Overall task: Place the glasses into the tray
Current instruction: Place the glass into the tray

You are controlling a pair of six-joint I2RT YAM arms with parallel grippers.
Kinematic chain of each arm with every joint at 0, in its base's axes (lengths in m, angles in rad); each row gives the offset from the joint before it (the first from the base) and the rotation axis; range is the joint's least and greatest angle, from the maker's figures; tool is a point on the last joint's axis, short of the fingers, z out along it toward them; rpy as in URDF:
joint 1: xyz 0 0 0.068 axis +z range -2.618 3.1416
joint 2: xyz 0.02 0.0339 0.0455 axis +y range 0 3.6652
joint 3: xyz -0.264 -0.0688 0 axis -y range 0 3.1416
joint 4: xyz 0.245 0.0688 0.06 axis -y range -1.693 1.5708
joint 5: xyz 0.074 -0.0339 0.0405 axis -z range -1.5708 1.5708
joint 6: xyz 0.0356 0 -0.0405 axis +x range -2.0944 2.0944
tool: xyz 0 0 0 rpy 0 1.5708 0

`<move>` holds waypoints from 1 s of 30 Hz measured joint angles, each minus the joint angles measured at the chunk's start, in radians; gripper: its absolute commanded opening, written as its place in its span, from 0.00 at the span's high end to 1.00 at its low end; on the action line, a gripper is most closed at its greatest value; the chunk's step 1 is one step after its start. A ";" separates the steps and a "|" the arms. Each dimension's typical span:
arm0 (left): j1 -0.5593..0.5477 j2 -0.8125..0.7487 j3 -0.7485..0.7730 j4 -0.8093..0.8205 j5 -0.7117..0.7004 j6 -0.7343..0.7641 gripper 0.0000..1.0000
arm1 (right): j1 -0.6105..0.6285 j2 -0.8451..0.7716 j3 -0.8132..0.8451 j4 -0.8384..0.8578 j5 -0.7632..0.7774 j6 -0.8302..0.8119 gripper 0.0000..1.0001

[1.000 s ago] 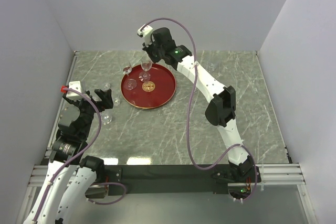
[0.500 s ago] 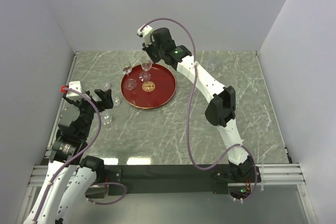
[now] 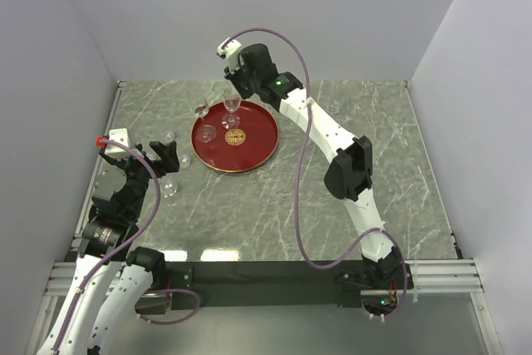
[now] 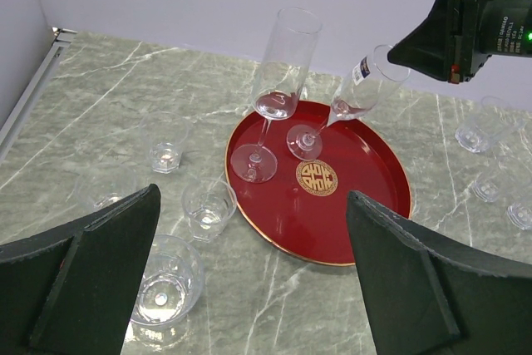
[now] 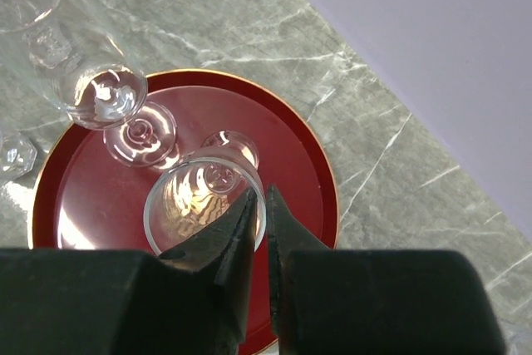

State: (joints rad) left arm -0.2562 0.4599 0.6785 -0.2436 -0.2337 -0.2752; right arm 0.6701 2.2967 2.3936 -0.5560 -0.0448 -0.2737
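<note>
**Leaning glass pinched by its rim over the tray**

The tray (image 3: 258, 145) lies on the tabletop (image 3: 274, 205) left of centre, its far rim near the back wall (image 3: 266, 22). A broad stretch of tabletop runs from its near rim to the arm bases and out to its right. Room is tighter on its left. Four tumblers (image 4: 208, 205) stand on the tabletop there, one just beside the rim and the others between the tray and the left fingers (image 3: 166, 154). More small glasses (image 4: 478, 130) stand past the tray's right rim, apart from it.

Two stemmed glasses are in the tray's far-left part, their feet just beside each other. The tall flute (image 4: 283, 64) stands on its foot. The leaning glass (image 4: 366, 81) has its foot on the red surface near the gold emblem (image 4: 317, 177), with its bowl tipped toward the right arm.

The right fingers (image 5: 248, 234) reach down onto that bowl. They are almost pressed together, with the rim wall in the narrow slit between them, one finger inside the bowl and one outside.

The left fingers are spread wide and hold nothing, high above the tabletop's left edge and facing the tray.
</note>
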 measured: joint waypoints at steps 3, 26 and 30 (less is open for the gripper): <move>0.000 0.000 0.000 0.000 0.000 0.000 0.01 | 0.000 0.003 0.000 0.019 0.001 -0.001 0.80; 0.000 0.004 0.000 0.000 0.000 0.000 0.01 | 0.000 0.034 0.030 0.063 0.004 -0.004 0.64; 0.000 0.006 0.000 0.000 -0.001 0.000 0.00 | 0.000 0.034 0.030 0.063 0.004 -0.005 0.59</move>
State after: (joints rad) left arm -0.2562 0.4664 0.6781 -0.2436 -0.2344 -0.2752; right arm 0.6701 2.3306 2.4237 -0.4931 -0.0410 -0.2783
